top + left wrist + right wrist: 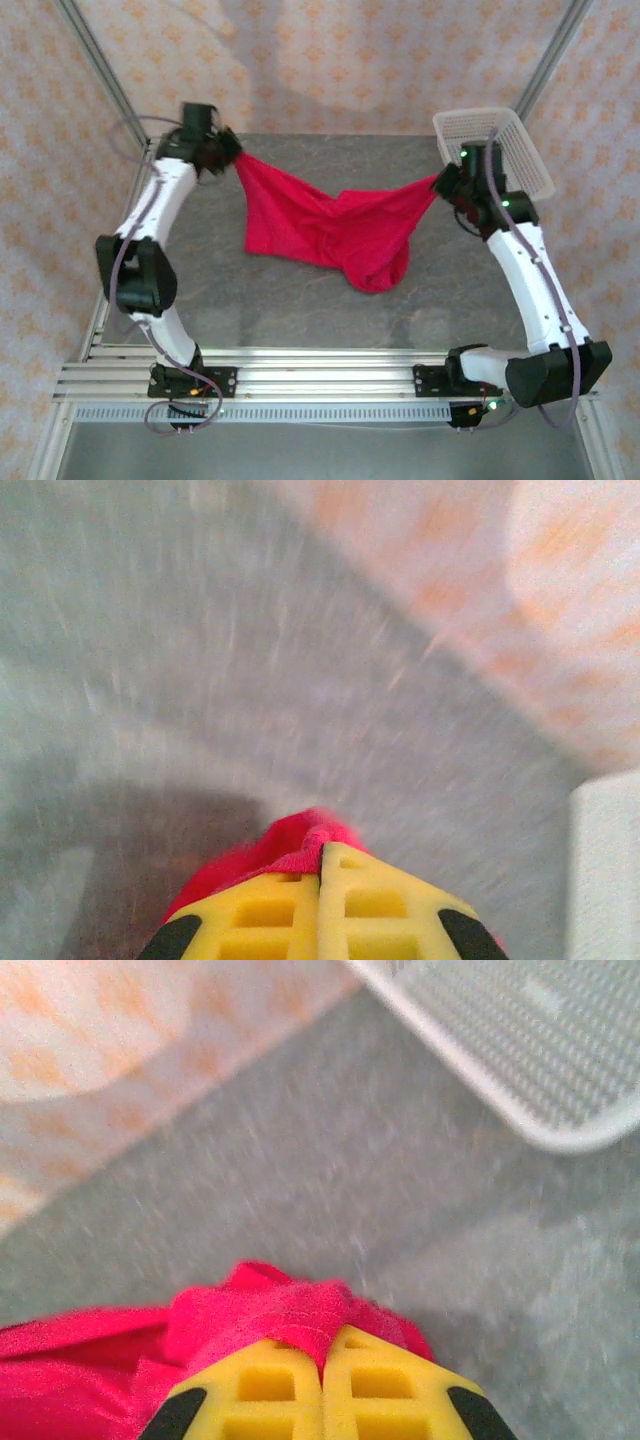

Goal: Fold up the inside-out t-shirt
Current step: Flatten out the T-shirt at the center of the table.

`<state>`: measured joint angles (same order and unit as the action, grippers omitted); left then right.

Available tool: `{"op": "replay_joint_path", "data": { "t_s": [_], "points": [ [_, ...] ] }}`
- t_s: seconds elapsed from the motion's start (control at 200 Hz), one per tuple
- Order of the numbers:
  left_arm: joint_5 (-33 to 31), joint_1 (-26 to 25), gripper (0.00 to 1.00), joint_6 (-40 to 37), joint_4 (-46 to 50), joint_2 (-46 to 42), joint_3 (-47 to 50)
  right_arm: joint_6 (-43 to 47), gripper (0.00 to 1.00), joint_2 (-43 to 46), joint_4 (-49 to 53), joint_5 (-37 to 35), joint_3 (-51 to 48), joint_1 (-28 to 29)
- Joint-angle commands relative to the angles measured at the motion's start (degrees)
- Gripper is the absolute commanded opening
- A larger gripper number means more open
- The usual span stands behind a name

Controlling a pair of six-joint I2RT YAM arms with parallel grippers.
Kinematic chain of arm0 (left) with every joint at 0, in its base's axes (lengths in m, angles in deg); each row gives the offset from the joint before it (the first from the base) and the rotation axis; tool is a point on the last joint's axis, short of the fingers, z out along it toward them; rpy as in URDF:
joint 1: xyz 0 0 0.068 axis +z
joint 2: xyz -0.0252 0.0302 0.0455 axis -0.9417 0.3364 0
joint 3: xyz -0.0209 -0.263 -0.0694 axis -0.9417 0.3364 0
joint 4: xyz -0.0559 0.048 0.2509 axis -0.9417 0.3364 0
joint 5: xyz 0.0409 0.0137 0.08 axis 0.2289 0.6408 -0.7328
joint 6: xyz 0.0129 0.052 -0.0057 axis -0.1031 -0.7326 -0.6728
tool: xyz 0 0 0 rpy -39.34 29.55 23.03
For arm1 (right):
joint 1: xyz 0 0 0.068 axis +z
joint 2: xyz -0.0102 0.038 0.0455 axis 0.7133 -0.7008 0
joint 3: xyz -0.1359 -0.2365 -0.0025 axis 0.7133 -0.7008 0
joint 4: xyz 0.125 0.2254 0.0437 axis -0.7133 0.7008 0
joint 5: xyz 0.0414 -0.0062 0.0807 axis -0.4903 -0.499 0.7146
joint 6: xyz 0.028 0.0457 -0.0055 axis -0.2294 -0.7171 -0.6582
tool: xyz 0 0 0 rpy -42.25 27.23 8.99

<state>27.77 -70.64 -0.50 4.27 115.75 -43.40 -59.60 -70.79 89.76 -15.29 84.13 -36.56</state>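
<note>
The crimson-red t-shirt [330, 228] hangs stretched between both arms above the grey table, sagging in the middle with a bunched lobe at lower right. My left gripper [233, 155] is shut on its far-left corner. In the left wrist view the yellow fingers [270, 910] pinch a fold of the t-shirt [295, 842]. My right gripper [440, 184] is shut on the right corner. Seen from the right wrist, red cloth [270, 1310] bulges over the closed yellow fingertips [380, 1385]. No white tag shows.
A white plastic mesh basket [495, 145] stands at the table's back right, close behind the right gripper; its rim [520, 1120] shows in the right wrist view. Patterned walls and metal frame posts surround the grey table [300, 300].
</note>
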Motion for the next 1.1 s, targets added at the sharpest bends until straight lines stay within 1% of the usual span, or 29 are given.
{"op": "replay_joint_path", "data": {
  "t_s": [0.0, 0.08, 0.17, 0.325, 0.45, 0.525, 0.611, 0.686, 0.736, 0.866, 0.901, 1.006, 1.096],
  "points": [
    [2.2, 4.6, 0.0, 0.1, 6.04, -7.07, -7.88, 2.34, 0.0, 0.38, 3.42, 0.4, 5.94, -2.5],
    [4.12, 6.83, 0.0, 0.76, 6.92, -8.82, -10.42, 1.95, 0.0, 0.04, 3.98, 1.61, 9.57, -3.32],
    [5.79, 8.28, 0.0, 0.95, 6.84, -10.59, -10.6, 2.06, 0.0, -0.64, 4.25, 2.25, 13.32, -3.41],
    [7.8, 11.01, 0.0, 1.06, 7.23, -12.46, -10.74, 3.77, 0.0, -2.57, 7.72, 0.96, 20.84, -3.98],
    [10.42, 13.5, 0.0, 1.99, 7.65, -13.81, -13.52, 5.33, 0.0, -3.22, 9.92, 0.57, 27.66, -4.41],
    [11.45, 14.47, 0.0, 2.46, 8.16, -15.35, -16.05, 5.27, 0.0, -3.16, 10.66, 2.0, 32.05, -4.4],
    [11.76, 15.36, 0.0, 2.58, 8.84, -18.31, -18.91, 4.0, 0.0, -2.85, 12.16, 5.54, 37.64, -4.39],
    [10.63, 16.31, 0.0, 2.26, 9.38, -22.01, -20.66, 2.88, 0.0, -1.97, 13.85, 8.3, 42.44, -4.4],
    [8.59, 16.8, 0.0, 1.49, 9.79, -25.01, -21.67, 2.4, 0.0, -0.81, 14.52, 9.17, 44.83, -4.38],
    [0.34, 16.91, 0.0, -1.54, 10.25, -32.19, -22.64, 2.27, 0.0, 2.12, 14.84, 7.41, 49.13, -4.38],
    [-1.13, 16.91, 0.0, -2.17, 10.2, -33.46, -23.09, 2.33, 0.0, 4.29, 14.77, 6.5, 50.0, -4.38],
    [-3.15, 16.91, 0.0, -3.63, 10.73, -34.98, -25.6, 2.79, 0.0, 5.38, 14.49, 4.85, 52.48, -4.39],
    [-3.69, 16.91, 0.0, -4.77, 10.92, -34.15, -27.64, 3.74, 0.0, 4.67, 14.49, 3.65, 53.82, -4.38]
  ]
}}
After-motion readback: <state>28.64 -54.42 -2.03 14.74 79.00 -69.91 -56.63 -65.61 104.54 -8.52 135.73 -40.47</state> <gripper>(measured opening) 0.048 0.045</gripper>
